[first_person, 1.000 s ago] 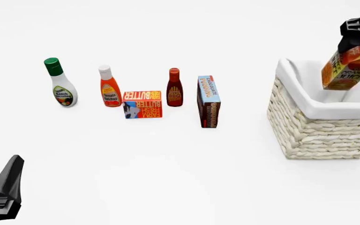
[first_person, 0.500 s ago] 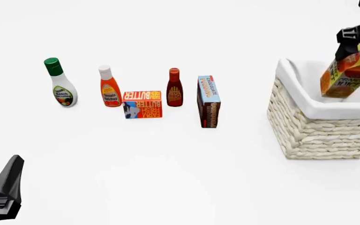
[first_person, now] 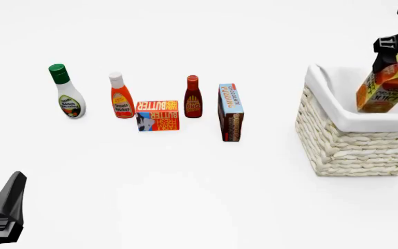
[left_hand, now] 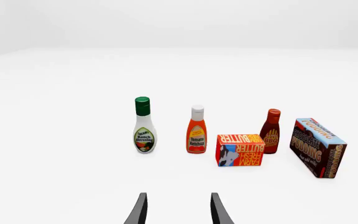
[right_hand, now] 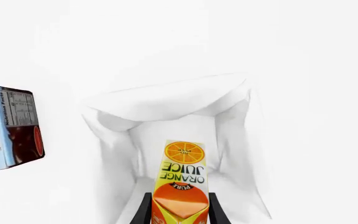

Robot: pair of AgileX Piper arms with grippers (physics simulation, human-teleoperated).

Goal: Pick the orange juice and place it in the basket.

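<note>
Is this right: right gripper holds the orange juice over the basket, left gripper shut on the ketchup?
Not quite. The left gripper is open and holds nothing; the ketchup stands apart on the table, per the left wrist view. The right gripper does hold the orange juice over the basket.

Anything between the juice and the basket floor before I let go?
Nothing visible. The right pincer holds the juice tilted, already partly inside the basket; the wrist view shows only bare white liner beneath.
</note>
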